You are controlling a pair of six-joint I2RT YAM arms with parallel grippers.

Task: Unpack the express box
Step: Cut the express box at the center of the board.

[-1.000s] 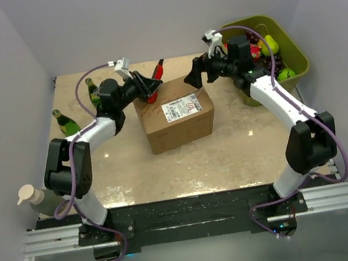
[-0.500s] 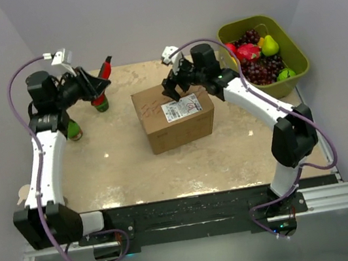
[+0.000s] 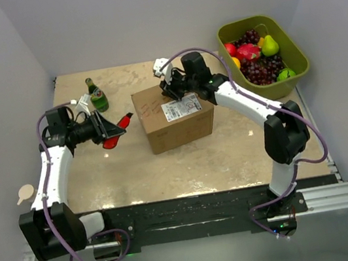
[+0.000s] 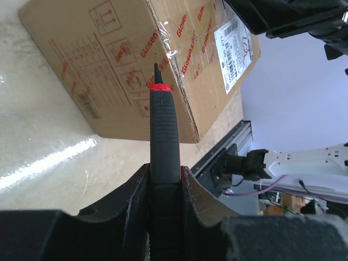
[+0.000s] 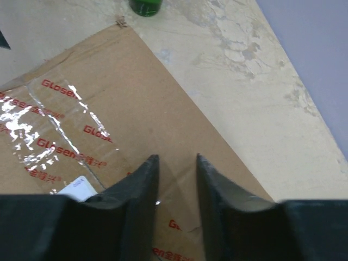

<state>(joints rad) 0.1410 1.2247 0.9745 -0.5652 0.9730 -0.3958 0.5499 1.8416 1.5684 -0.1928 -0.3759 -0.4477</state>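
The express box [image 3: 175,114] is a brown carton with a white label [image 3: 181,107] and clear tape on top, standing mid-table with its flaps shut. My left gripper [image 3: 106,130] hovers just left of it, shut on a black-and-red utility knife [image 3: 121,123]. In the left wrist view the knife [image 4: 163,125] points its tip at the box's side [image 4: 109,65] from between the gripper's [image 4: 165,171] fingers. My right gripper [image 3: 171,88] hangs over the box's far top edge. In the right wrist view the gripper [image 5: 175,160] stands narrowly open above the cardboard [image 5: 109,98], with nothing between its fingers.
An olive-green tub [image 3: 294,45] of fruit sits at the far right corner. A green bottle [image 3: 96,96] stands behind the left gripper, and its base [image 5: 145,5] shows beyond the box's corner. A pump bottle top [image 3: 24,192] pokes in at the left edge.
The left arm swung out to the far left with the knife, then moved beside the box's left side. The right gripper moved left over the box top and its jaws narrowed.
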